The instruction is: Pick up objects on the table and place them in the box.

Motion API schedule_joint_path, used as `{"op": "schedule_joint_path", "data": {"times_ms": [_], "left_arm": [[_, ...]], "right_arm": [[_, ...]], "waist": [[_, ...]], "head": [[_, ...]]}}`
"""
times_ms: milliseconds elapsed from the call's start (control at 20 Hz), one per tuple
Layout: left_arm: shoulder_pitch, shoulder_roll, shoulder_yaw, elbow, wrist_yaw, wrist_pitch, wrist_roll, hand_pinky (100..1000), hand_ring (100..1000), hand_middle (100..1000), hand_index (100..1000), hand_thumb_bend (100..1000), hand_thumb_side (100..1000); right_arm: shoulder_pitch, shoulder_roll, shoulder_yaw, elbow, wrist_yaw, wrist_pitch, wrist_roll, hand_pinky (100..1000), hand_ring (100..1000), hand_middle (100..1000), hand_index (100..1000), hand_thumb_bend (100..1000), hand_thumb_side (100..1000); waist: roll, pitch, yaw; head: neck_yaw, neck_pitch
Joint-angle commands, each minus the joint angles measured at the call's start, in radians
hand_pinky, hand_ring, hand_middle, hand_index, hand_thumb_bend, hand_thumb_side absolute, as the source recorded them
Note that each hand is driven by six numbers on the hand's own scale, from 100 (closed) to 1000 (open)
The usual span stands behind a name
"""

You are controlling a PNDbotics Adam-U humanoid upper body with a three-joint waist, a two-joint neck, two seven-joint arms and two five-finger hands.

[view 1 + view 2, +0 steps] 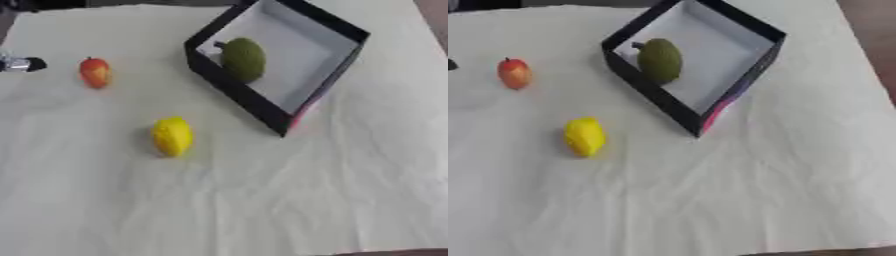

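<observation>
- The tabletop (262, 200) is covered with a pale, creased cloth that fills almost the whole of both views.
- The box (234, 91) sits at the upper middle, turned corner-on like a diamond — black walls outside, white floor inside, with a pink patch near its lowest corner.
- A green fruit (243, 60) lies inside the box, against the left wall, its short dark stem pointing to the upper left.
- A yellow fruit (172, 135) rests on the cloth below and to the left of the box, well apart from it and upright in the view.
- A red fruit (95, 72) with an orange blush lies further left and higher, near the left edge, level with the box's middle; a small stem shows at its top.
- The yellow and red fruits are apart from each other, and nothing touches either of them.
- At the far left edge of the left eye view, beside the red fruit but not touching it, a small black and silver part of the left hand (23, 64) shows — too little of it is in view to tell whether its fingers are released or clenched.
- The right hand appears in neither view.
- A dark strip of bare surface shows past the cloth at the right edge and upper right corner.
</observation>
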Motion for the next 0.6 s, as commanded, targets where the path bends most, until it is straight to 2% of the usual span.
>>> {"op": "schedule_joint_path", "data": {"times_ms": [50, 150, 350, 600], "left_arm": [[-0.017, 0.014, 0.025, 0.032, -0.005, 0.003, -0.044, 851, 868, 841, 904, 495, 502], [-0.023, -0.010, 0.025, 0.053, 0.014, -0.006, -0.071, 855, 868, 839, 901, 478, 543], [-0.044, -0.049, 0.024, 0.080, 0.045, -0.015, -0.113, 856, 867, 837, 894, 472, 553], [-0.080, -0.105, 0.033, 0.129, 0.010, -0.004, -0.108, 850, 863, 832, 886, 476, 513]], "right_arm": [[-0.011, -0.027, -0.003, -0.018, 0.002, 0.002, 0.005, 873, 817, 700, 793, 100, 239], [-0.013, -0.022, 0.000, -0.018, 0.003, 0.005, 0.006, 873, 817, 700, 792, 100, 245], [-0.021, -0.017, 0.008, -0.018, 0.003, 0.014, 0.008, 873, 817, 698, 791, 100, 256], [-0.042, -0.014, 0.020, -0.018, 0.000, 0.017, 0.020, 873, 816, 697, 792, 100, 260]], "waist": [[-0.005, -0.009, -0.004], [-0.006, -0.005, -0.007], [-0.004, 0.003, -0.012], [-0.004, 0.016, -0.027]], "head": [[0.013, -0.016], [0.018, -0.018], [0.033, -0.024], [0.049, -0.033]]}}
